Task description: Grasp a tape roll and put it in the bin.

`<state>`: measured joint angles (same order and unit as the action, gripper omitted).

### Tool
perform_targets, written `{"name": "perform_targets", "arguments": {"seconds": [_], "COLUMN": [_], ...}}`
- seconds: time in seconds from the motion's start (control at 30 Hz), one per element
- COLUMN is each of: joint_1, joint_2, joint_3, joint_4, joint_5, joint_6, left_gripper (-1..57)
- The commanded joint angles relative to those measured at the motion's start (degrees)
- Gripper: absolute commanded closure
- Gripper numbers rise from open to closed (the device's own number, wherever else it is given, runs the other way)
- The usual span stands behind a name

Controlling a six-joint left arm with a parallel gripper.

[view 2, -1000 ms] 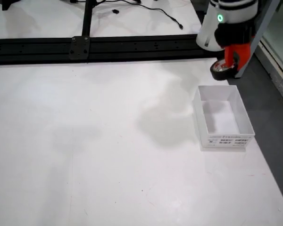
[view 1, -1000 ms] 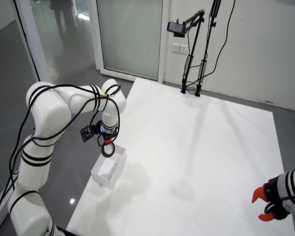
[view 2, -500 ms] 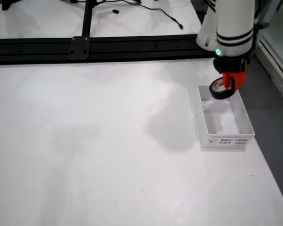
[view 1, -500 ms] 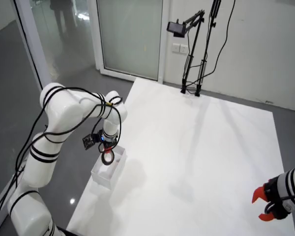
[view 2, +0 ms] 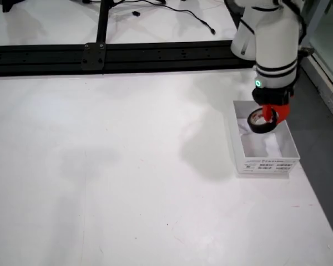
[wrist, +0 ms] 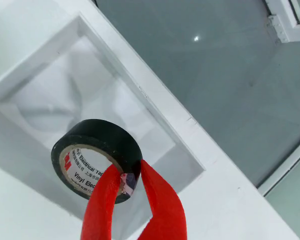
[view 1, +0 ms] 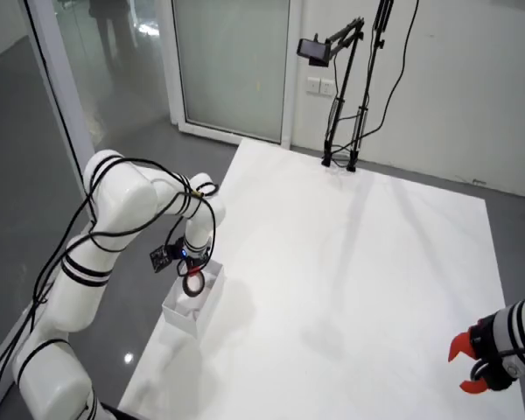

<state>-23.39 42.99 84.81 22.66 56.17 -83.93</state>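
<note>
The black tape roll (wrist: 96,158) hangs above the open white bin (wrist: 50,47), pinched through its wall by the red gripper (wrist: 131,182): one finger passes inside the core, the other presses the outer black face, so the jaws are closed on the roll. In the view that rides on the gripper, the roll stands on edge, tilted, with its printed core ring facing the camera. Nothing else can be seen in the bin; only its pale floor and walls show beneath the roll.

In the view from the front, the tape roll (view 2: 262,121) sits over the far half of the bin (view 2: 265,162), at or just below the rim; whether it touches the floor of the bin cannot be told. The gripper (view 2: 270,115) points straight down from a white wrist with black bands and a small green light. In the wide room view, the white arm (view 1: 114,229) bends over from the left edge of the white surface (view 1: 350,289), its wrist vertical above the bin (view 1: 192,305), which stands at the near-left edge of the surface.

The core ring reads "Electrical Ta…" and "Vinyl Elec…" with a red mark and some small characters. The bin's front wall carries a small printed label (view 2: 269,164), too small to read.
</note>
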Motion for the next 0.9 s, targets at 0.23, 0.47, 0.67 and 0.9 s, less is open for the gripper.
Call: {"name": "perform_targets", "arguments": {"seconds": [0.23, 0.47, 0.67, 0.9], "joint_1": [-0.87, -2.18, -4.29, -9.04], "joint_2": [3.33, 3.60, 3.77, -3.52], "joint_3": [0.09, 0.09, -0.09, -0.35], "joint_4": [1.25, 0.72, -0.60, 1.25], "joint_5": [-6.34, -6.34, -6.07, 1.22], "joint_6": [-1.06, -1.06, -1.06, -1.06], "left_gripper": [46.5, 43.8, 50.6, 57.0]}}
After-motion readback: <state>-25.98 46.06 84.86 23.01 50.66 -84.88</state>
